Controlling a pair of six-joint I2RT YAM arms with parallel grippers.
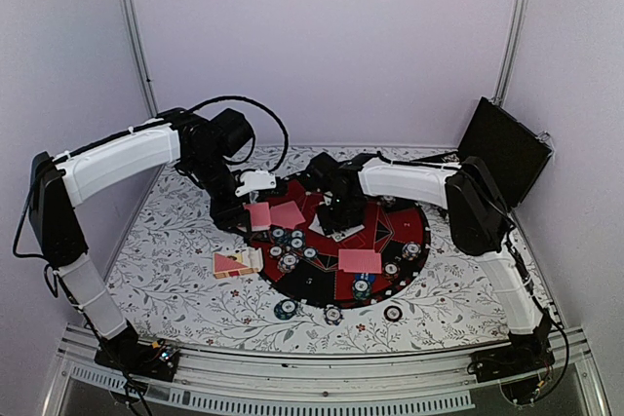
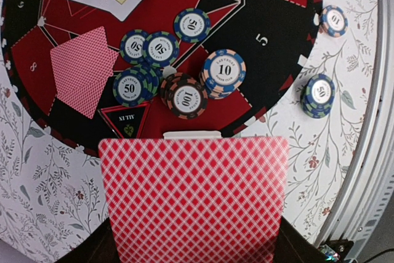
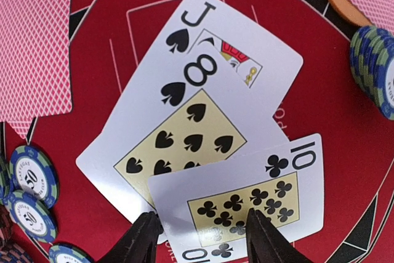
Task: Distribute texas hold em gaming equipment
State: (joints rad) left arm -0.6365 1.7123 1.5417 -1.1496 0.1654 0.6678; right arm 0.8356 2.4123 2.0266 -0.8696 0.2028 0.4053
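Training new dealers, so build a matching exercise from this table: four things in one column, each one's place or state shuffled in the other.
Column one:
1. ten of clubs
2. jack of spades
3. 100 chip
4. large red-backed card

Column two:
a. face down
b. bottom of the face-up fan
c. beside the 10 chip stack
d. top of the face-up fan

Pairs: 1-d, 2-b, 3-c, 4-a.

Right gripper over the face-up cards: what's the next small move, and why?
Probably lift the right gripper straight up: its jaws stand apart, and the ten of clubs lies flat, overlapping the eight of spades, apparently released.
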